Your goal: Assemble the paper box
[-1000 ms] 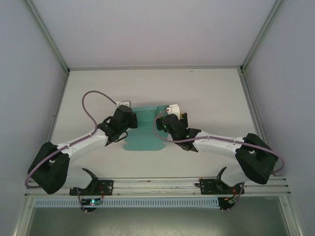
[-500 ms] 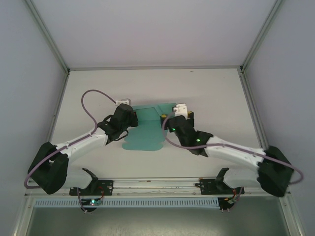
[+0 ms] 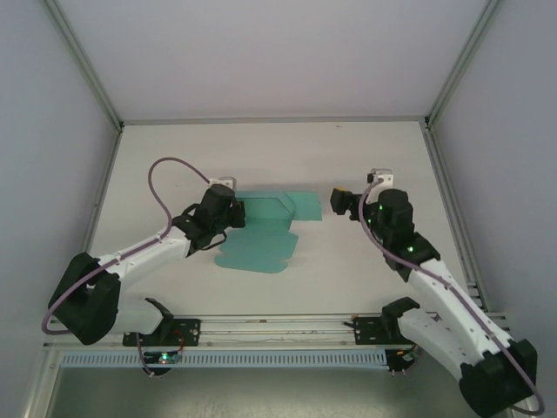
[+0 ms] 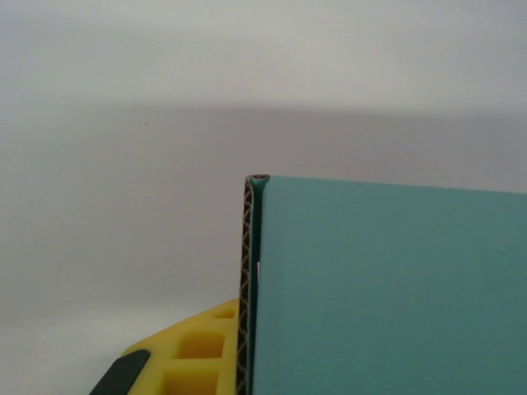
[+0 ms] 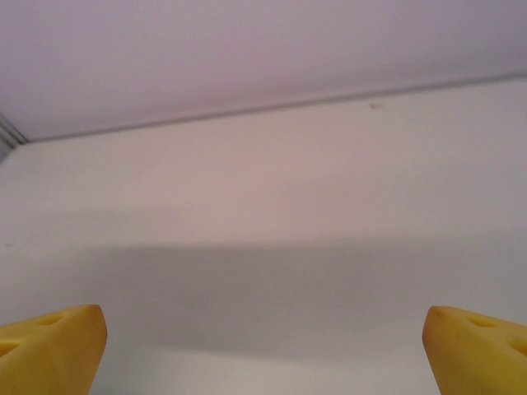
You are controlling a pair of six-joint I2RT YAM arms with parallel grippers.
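The paper box (image 3: 261, 244) is a partly folded teal-green die-cut sheet on the white table, with one flap (image 3: 305, 205) reaching right at its far side. My left gripper (image 3: 229, 209) sits at the sheet's far left corner, shut on the card. In the left wrist view the card (image 4: 387, 288) stands edge-on against one yellow finger (image 4: 193, 350), and the other finger is hidden behind it. My right gripper (image 3: 346, 205) hovers to the right of the flap, apart from it. Its yellow fingertips (image 5: 49, 346) stand wide open with bare table between them.
The white table (image 3: 365, 148) is walled at the back and both sides. A metal rail (image 3: 278, 326) carrying the arm bases runs along the near edge. A purple cable (image 3: 161, 187) loops off the left arm.
My right gripper has let go of the card and swung away to the right. The far flap it held now sticks out to the right. The left gripper has stayed on the sheet's corner.
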